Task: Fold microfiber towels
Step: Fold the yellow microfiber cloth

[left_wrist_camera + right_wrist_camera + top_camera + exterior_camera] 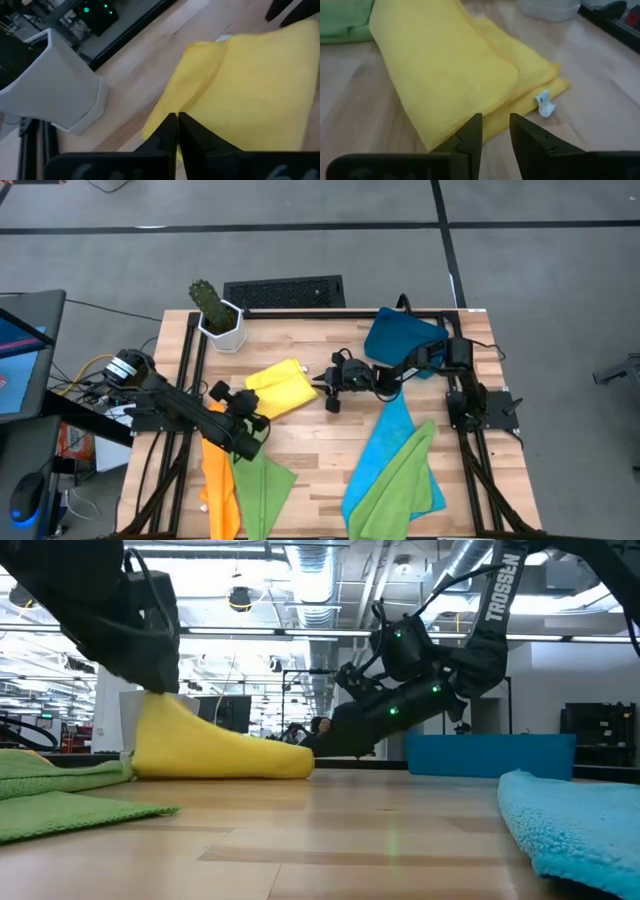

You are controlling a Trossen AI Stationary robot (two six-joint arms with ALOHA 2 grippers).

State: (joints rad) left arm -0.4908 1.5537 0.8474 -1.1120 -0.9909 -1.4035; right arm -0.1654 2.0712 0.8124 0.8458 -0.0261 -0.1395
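Observation:
The yellow towel lies folded in the middle of the table, its white tag at the end toward the table's right. My left gripper is shut at the towel's left end, which stands raised in the low view. My right gripper is low at the towel's right end, its fingers a narrow gap apart; I cannot tell whether they touch the cloth. The orange towel and a lime green towel lie at the near left. The bright blue towel and the other lime green towel lie at the near right. My left gripper is shut on the yellow towel's left end, coming at it slanting down from the table's left. Its own fingers hide the place of contact, so layers cannot be told. That end is drawn up off the table, and the towel's right part lies on the wood.
A white pot with a cactus stands at the far left corner, close to my left arm. The dark-blue tray sits at the far right beside my right arm. Bare wood shows between the two heaps of towels.

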